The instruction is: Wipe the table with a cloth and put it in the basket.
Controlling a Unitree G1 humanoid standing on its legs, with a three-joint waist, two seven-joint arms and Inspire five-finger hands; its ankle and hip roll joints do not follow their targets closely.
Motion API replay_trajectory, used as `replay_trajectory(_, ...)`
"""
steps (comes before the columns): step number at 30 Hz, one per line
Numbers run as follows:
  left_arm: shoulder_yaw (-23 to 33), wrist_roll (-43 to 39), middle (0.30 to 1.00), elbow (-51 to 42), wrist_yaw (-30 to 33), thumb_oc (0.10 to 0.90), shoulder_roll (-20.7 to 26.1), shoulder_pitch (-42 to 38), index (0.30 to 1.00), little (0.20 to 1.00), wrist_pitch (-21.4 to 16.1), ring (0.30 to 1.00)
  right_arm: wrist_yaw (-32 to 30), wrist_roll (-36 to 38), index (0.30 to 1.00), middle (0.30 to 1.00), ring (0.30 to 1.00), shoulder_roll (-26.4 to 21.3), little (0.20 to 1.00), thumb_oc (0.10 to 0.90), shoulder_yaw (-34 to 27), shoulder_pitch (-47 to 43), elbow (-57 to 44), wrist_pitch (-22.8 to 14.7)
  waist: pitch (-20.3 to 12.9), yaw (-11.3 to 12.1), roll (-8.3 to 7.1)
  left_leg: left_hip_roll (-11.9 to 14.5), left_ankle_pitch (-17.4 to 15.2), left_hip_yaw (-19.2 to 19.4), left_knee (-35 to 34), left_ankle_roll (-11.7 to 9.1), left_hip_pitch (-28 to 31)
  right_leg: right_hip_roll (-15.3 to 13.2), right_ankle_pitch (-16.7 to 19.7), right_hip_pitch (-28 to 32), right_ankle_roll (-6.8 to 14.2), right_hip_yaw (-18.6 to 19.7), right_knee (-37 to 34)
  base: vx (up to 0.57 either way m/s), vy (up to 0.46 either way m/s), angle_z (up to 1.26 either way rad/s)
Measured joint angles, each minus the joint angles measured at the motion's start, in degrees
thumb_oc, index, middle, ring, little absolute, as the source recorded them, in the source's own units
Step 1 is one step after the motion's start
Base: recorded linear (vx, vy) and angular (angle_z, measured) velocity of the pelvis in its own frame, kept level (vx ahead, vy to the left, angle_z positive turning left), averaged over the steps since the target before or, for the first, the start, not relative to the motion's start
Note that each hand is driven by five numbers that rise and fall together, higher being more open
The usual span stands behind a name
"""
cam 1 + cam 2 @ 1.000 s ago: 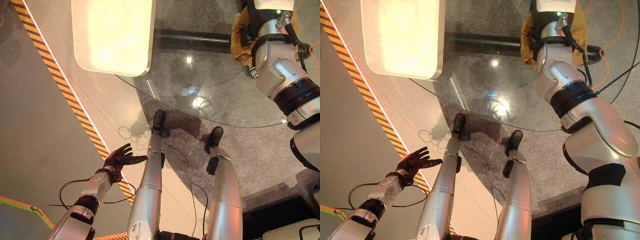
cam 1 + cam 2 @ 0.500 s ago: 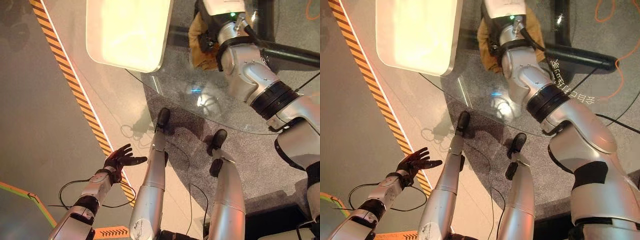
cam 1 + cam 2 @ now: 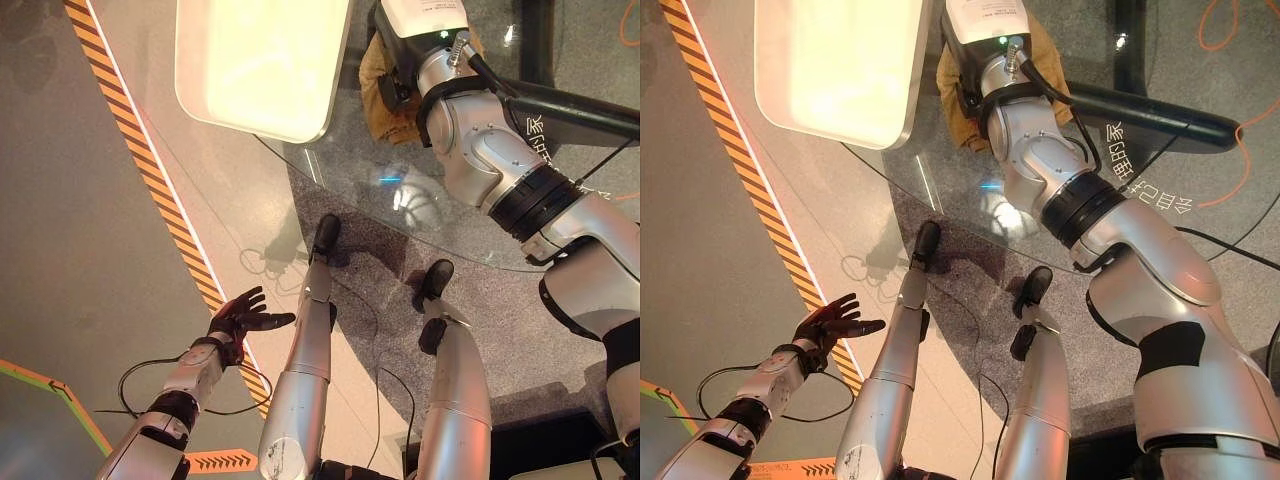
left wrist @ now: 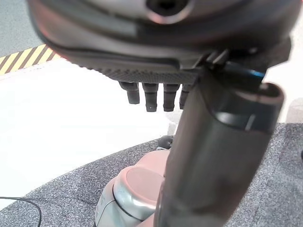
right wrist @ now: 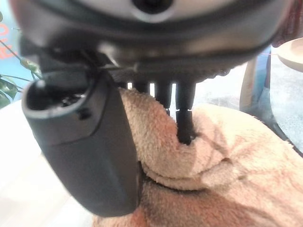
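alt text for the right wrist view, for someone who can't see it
Seen from very close, the robot's dark right hand presses into a tan terry cloth, its fingers sunk into a fold and its thumb alongside. Past the cloth shows a glass table edge.

Crumpled tan terry cloth (image 3: 385,75) lies on the round glass table (image 3: 470,230), just right of the pale rounded tray (image 3: 262,62)

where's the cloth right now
The tan cloth lies on the glass table, toward its far side in the eye views, just right of the bright tray. The right hand presses on it, fingers dug into its folds.
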Motion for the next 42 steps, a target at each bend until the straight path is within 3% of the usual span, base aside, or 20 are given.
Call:
replay_trajectory(7, -0.1, 0.0, 0.9, 0.0, -0.2, 0.8, 0.2, 0.0, 0.9, 0.9, 0.0, 0.9, -3.2, 0.6, 0.3, 0.3, 0.3, 1.4, 0.2, 0.1, 0.4, -0.4, 4.7, 1.7, 0.0, 0.4, -0.01, -0.1, 0.2, -0.8, 0.0, -0.1, 0.0, -0.1, 0.0, 0.5, 0.0, -0.9, 0.0, 0.0, -0.004, 0.03)
replay_trajectory(16, -1.6, -0.3, 0.9, -1.1, 0.0, 0.8, 0.7, 0.1, 0.9, 0.9, -0.1, 0.9, -11.5, 4.7, 0.3, 0.3, 0.3, 1.3, 0.2, 0.1, 1.6, -4.3, 19.7, -1.1, -0.1, 1.3, -0.11, -1.1, 0.6, -1.6, 0.0, 0.3, -1.1, -1.2, 0.0, 0.1, 0.3, -1.6, -0.2, -0.01, 0.004, 0.06)
replay_trajectory(23, -2.4, -1.5, 0.9, -2.4, -0.2, 0.8, 3.1, 0.1, 0.9, 0.9, 0.0, 0.9, -13.7, 5.1, 0.3, 0.3, 0.3, -0.7, 0.2, 0.1, 1.5, -5.7, 23.2, -2.1, -0.1, 0.8, -0.47, -2.0, 0.6, -1.6, 0.9, 0.9, -2.2, -1.8, 0.7, -0.2, 0.9, -1.5, -0.9, 0.0, 0.03, 0.02)
replay_trajectory(32, -3.0, -3.9, 0.9, -2.6, -0.9, 0.8, 7.2, 0.0, 0.9, 0.9, 0.5, 0.9, -13.9, 7.3, 0.3, 0.3, 0.3, -7.2, 0.2, 0.1, -1.8, -5.2, 26.5, -1.4, 0.0, -0.9, -2.63, -2.7, 0.5, -0.5, 0.9, 1.9, -2.5, -2.2, 2.0, -0.2, 1.8, -0.4, -2.9, 0.0, 0.01, -0.03)
replay_trajectory(42, -1.2, -5.8, 0.9, -1.3, -1.6, 0.8, 8.2, -0.1, 0.9, 0.9, 1.2, 0.9, -14.0, 9.8, 0.3, 0.3, 0.3, -14.3, 0.2, 0.1, -5.9, -1.4, 32.5, 2.6, 0.0, -5.3, -3.14, -2.6, 0.4, 0.8, 0.9, 2.5, -2.5, -1.9, 3.4, 0.3, 2.4, 0.6, -5.0, -0.01, -0.003, -0.05)
